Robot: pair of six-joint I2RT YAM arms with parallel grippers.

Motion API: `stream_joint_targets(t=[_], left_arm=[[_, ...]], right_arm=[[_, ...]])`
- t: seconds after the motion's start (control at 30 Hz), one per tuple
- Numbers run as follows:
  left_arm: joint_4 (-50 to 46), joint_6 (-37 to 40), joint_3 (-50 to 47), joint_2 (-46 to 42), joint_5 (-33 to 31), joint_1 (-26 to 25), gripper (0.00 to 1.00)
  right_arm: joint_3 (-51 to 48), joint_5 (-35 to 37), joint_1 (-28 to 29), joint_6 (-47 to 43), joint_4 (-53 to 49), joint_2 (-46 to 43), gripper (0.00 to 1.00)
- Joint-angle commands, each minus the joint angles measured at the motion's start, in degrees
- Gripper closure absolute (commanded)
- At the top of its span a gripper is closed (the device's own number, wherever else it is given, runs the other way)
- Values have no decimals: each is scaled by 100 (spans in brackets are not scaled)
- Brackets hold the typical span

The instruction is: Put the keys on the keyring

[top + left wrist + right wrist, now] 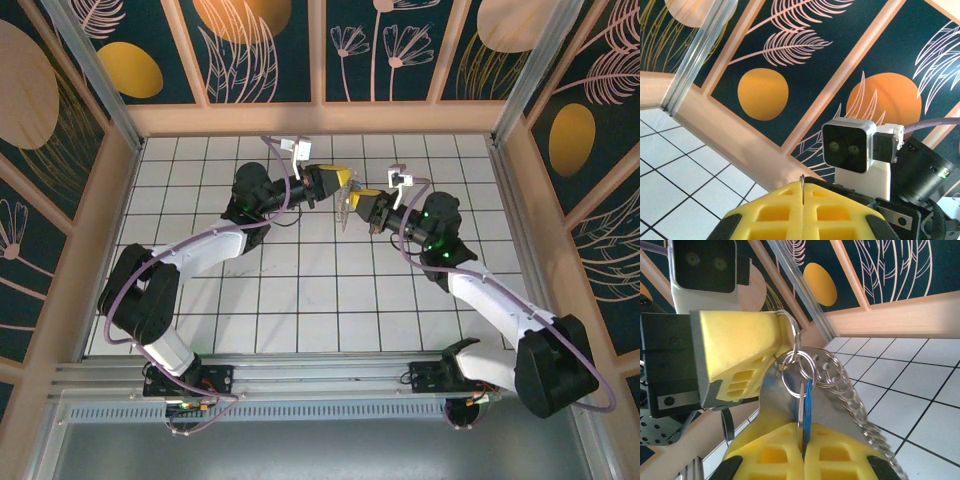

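My left gripper (337,181) is raised above the white tiled table (300,290), left of centre and toward the back wall. Its yellow fingers (770,212) are pressed together, and a thin sliver of metal stands up out of the seam between them. That metal belongs to the keyring (346,209), which hangs in the air between my two grippers and does not touch the tiles. In my right wrist view, wire rings loop out from beside my left yellow finger, and a chain (860,410) of small links trails down to the right. The key (807,397), with its blue head, hangs from those rings, straight up and down. Its lower end is clamped between the closed yellow fingers of my right gripper (803,452), just right of the keyring and facing my left gripper.
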Motion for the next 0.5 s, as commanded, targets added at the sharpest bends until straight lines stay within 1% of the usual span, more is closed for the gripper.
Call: stream_joint_targets(t=[0.0,0.3,0.47], left_arm=[[424,-71,-5,-245,-182,-34,100],[516,-108,-66,-255,-210,-43,100],[564,-130,-111,-248,-219,-52,100]], right_arm=[[12,-144,36,-39,-64,-139,100],[378,-200,532,-238,-324,247,100],[356,4,475,-339,-432,207,100]])
